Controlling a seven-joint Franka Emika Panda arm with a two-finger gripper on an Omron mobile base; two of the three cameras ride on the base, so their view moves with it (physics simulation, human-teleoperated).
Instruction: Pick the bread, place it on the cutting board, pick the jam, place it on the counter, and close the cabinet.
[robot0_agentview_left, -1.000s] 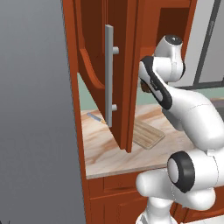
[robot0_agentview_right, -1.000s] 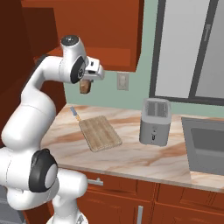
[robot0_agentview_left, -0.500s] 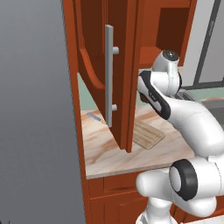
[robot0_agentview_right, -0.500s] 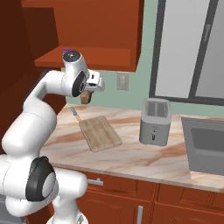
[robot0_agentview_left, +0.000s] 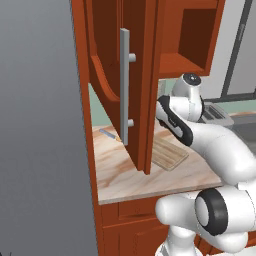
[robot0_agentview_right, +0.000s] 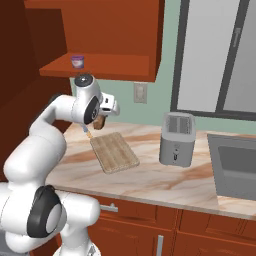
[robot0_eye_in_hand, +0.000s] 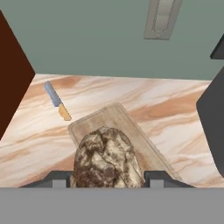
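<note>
Your counter (robot0_agentview_right: 150, 180) carries the cutting board (robot0_agentview_right: 114, 152), a knife (robot0_eye_in_hand: 57, 101) beside it. Above the board's near end, your gripper (robot0_agentview_right: 101, 120) has its jaws clamped on the bread (robot0_eye_in_hand: 107, 159). The cabinet (robot0_agentview_left: 131, 85) door stands open.

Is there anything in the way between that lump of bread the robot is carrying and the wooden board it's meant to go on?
Nothing visible blocks it. The gripper holds the bread in the air over the near end of the cutting board, whose top is bare. The knife lies apart on the counter, beyond the board's corner.
</note>
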